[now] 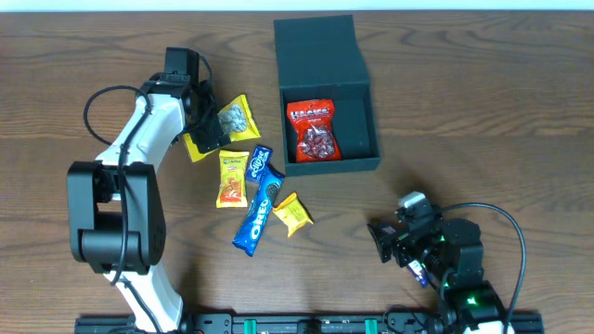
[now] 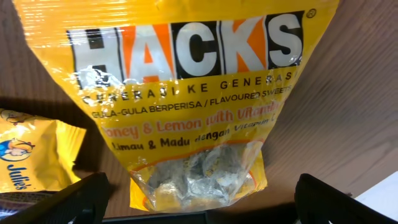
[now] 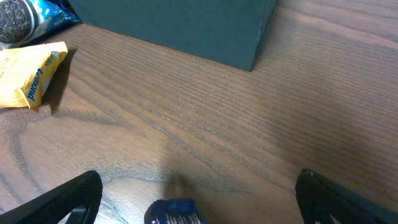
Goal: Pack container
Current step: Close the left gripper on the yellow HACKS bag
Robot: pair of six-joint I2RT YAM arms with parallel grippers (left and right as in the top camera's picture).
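Left claw (image 2: pixel 202 190) is gaping wide, the yellow packet's (image 2: pixel 186 93) end lying between its fingers on the worktop (image 1: pixel 483 111). Right claw (image 3: pixel 199 180) is hanging released too. The container (image 1: pixel 316 51) is sitting open at the yellow packet's 3 o'clock, holding a red packet (image 1: pixel 313 130).

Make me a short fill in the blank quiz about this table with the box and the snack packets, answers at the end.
1. The single packet inside the container is coloured ____.
2. The left gripper is over the yellow packet branded ____.
3. The long blue packet on the table reads ____.
4. The right gripper is open and holds ____.
Answers: red; Hacks; Oreo; nothing.
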